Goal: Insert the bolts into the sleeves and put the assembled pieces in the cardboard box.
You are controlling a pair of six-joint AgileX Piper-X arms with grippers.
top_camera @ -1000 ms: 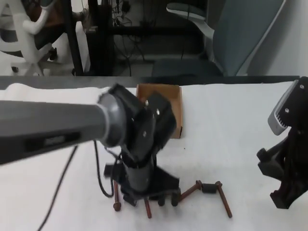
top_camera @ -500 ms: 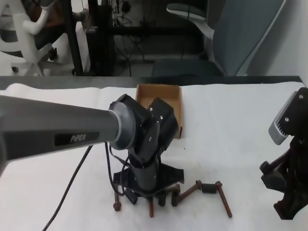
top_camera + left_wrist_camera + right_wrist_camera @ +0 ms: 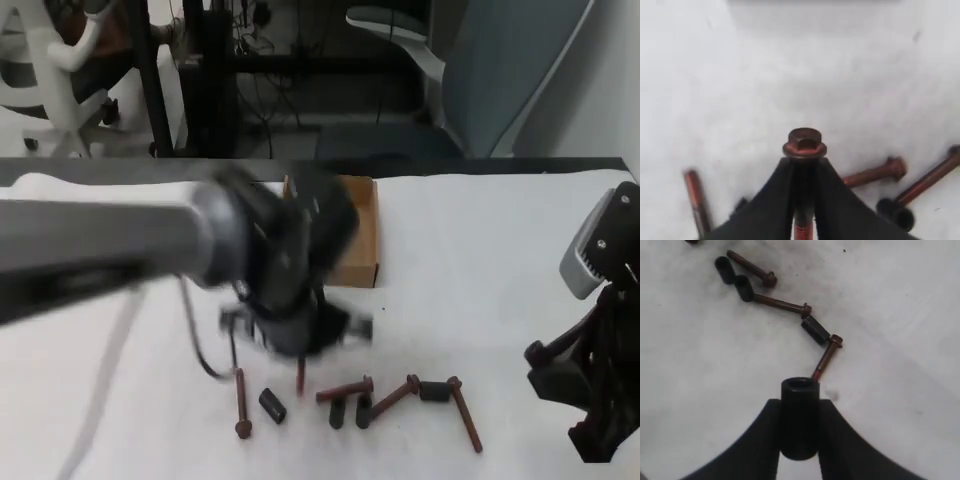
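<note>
Your left hand (image 3: 804,165) is clamped on a copper-coloured bolt (image 3: 804,142). The hex head pokes out past the fingertips and the shank runs back between them. In the high view that arm is a blur over the white surface (image 3: 480,280), w/ the cardboard box (image 3: 362,235) at its 12 o'clock. Your right hand (image 3: 800,407) grips a black sleeve (image 3: 800,435), open bore facing outward, at approx 3 o'clock from the loose bolts (image 3: 345,390) and loose sleeves (image 3: 271,405) lying on the surface. Next step looks like mating bolt to sleeve in mid-air. Bring both hands together clear of the pile, and put the shank end, not the head, toward the bore. Line up the axes before pushing, go slow, and keep both grips firm so neither part twists.
</note>
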